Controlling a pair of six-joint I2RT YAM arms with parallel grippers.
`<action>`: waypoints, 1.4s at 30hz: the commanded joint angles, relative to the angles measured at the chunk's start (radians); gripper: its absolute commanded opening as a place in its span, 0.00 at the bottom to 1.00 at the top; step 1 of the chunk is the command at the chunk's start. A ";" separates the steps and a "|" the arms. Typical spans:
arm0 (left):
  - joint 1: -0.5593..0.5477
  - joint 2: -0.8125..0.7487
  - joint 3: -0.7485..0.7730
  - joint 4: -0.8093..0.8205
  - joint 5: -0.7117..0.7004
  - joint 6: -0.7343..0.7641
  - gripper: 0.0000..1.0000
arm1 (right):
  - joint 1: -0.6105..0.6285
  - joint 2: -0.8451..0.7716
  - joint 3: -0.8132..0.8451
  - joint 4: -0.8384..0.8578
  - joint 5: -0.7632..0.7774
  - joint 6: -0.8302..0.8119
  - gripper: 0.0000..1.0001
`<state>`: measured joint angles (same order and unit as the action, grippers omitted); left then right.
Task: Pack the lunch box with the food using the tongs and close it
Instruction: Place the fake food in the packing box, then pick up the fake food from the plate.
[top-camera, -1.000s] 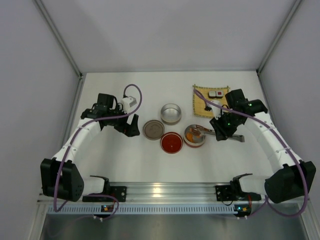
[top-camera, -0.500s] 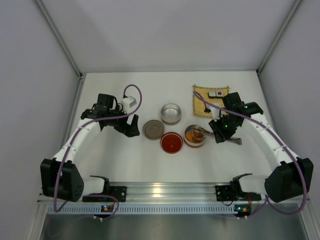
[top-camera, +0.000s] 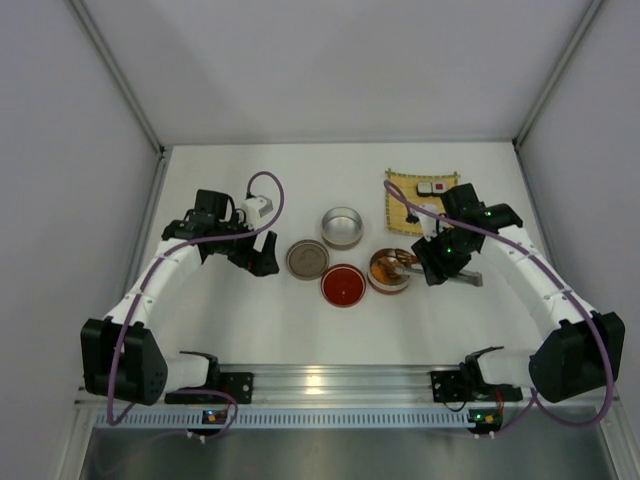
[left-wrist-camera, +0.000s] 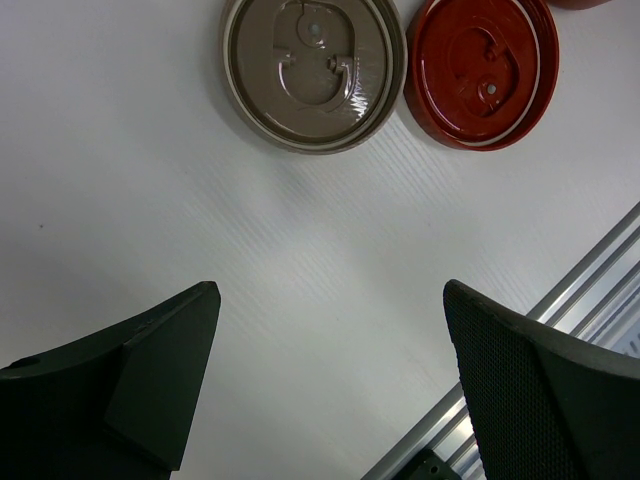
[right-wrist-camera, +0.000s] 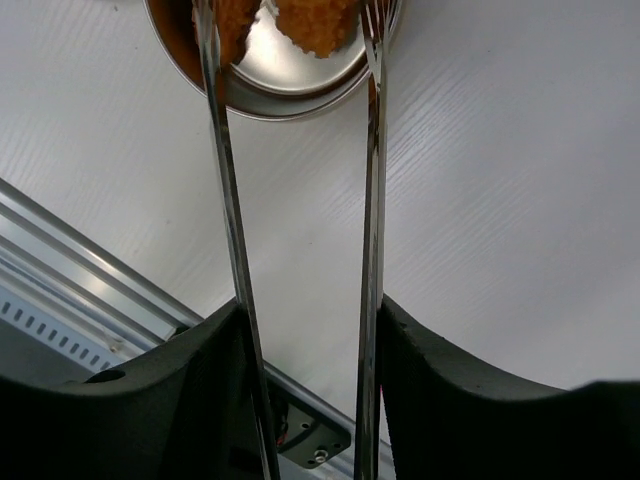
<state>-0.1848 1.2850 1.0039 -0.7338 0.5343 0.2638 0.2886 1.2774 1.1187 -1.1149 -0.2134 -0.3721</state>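
My right gripper (right-wrist-camera: 305, 335) is clamping the tongs (right-wrist-camera: 228, 200). Both silver arms are pressing against my fingers' inner faces. The tips are reaching over the round steel tier (right-wrist-camera: 300, 95), where two fried pieces (right-wrist-camera: 318, 22) are lying. Two sushi rolls (top-camera: 432, 187) are sitting on the yellow mat (top-camera: 400, 212), apart from that tier. My left gripper (left-wrist-camera: 330, 370) is hanging wide open, holding nothing, near the brown lid (left-wrist-camera: 312, 70) and red lid (left-wrist-camera: 482, 70). Both lids are showing embossed marks, but I cannot tell whether they are letters.

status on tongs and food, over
Left pincer open, empty. Right pincer shut on tongs, tips spread over two fried pieces in steel tin. Sushi rolls on mat. Nothing blocking.
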 joint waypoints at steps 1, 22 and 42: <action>0.004 -0.030 -0.001 0.016 0.009 0.003 0.98 | 0.021 -0.003 0.027 0.041 0.000 0.006 0.52; 0.004 -0.053 -0.004 0.007 0.013 0.009 0.98 | 0.017 0.000 0.265 0.113 0.070 0.051 0.40; 0.004 -0.041 -0.028 -0.012 0.041 0.044 0.98 | -0.268 0.358 0.483 0.262 0.194 0.010 0.41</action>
<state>-0.1848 1.2587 0.9844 -0.7353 0.5415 0.2779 0.0757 1.6047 1.5391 -0.8970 0.0021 -0.3309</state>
